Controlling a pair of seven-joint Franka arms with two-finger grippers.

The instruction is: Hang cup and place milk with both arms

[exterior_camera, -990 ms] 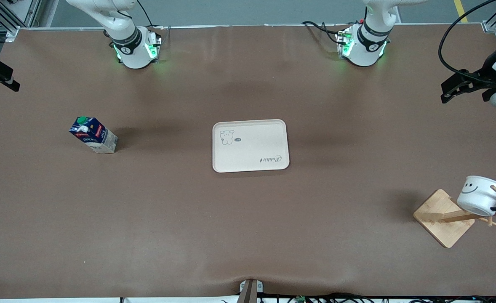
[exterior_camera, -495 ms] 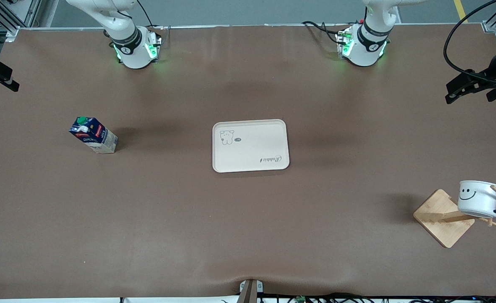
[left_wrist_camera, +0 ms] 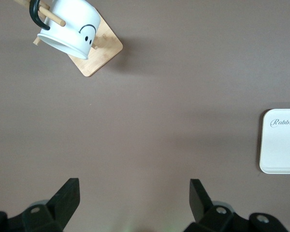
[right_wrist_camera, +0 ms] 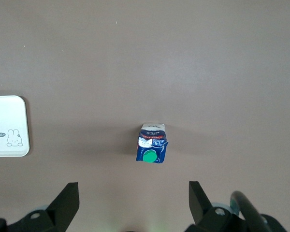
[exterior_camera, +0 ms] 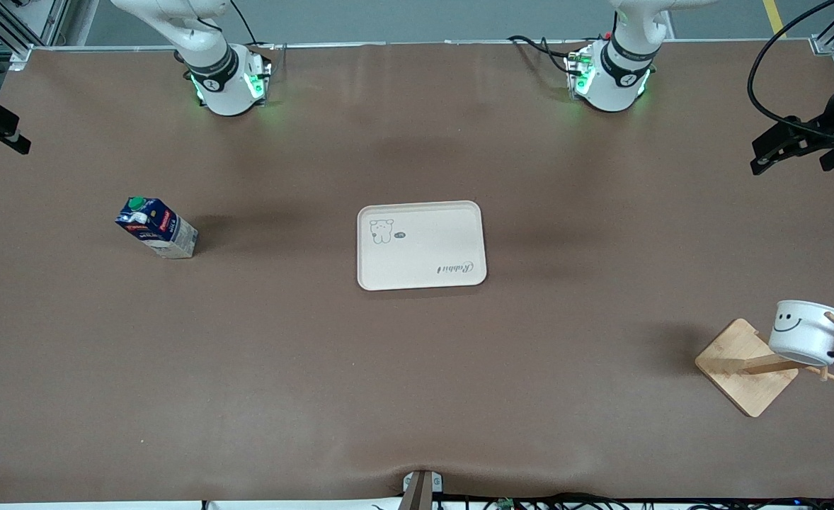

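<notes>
left tool (left_wrist_camera: 130,203) wide open, right tool (right_wrist_camera: 130,203) wide open, both empty

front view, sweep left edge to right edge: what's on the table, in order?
milk → tray → wooden rack → cup hanging on the rack's peg. Both grippers are up and open: right gripper over the milk, left gripper over bare table.

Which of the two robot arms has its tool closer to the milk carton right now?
The right. Its open tool is up above the table at the milk end. The left tool, also open, hangs at the far end, by the cup hung on the wooden rack.
</notes>
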